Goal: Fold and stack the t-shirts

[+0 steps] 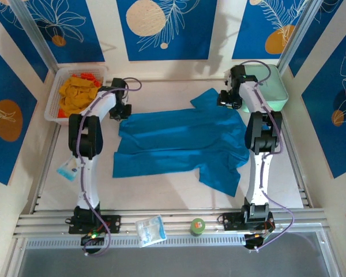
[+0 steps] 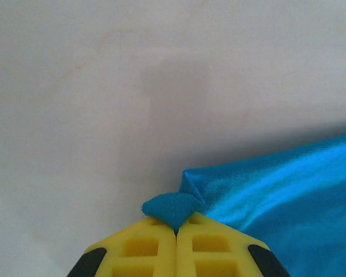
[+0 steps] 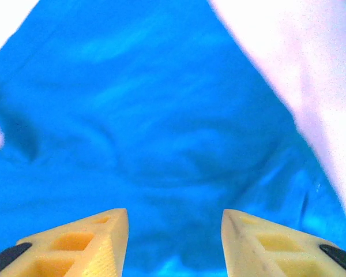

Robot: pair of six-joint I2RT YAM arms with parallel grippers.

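A teal-blue t-shirt (image 1: 179,141) lies spread across the middle of the table, one sleeve toward the back right and one toward the front right. My left gripper (image 1: 123,111) is at the shirt's back left corner. In the left wrist view its yellow fingers (image 2: 176,231) are shut on a small pinch of the teal cloth (image 2: 173,208), with the rest of the t-shirt (image 2: 288,196) trailing off to the right. My right gripper (image 1: 228,99) hangs by the back right sleeve. Its fingers (image 3: 174,222) stand open above the blue t-shirt (image 3: 161,115), nothing between them.
A white basket (image 1: 53,92) at the back left holds yellow and orange cloth (image 1: 78,92). A mint-green case (image 1: 271,86) sits at the back right, behind my right arm. A clear packet (image 1: 150,229) and a small green round thing (image 1: 197,226) lie on the front rail. Another small packet (image 1: 67,169) lies at the left.
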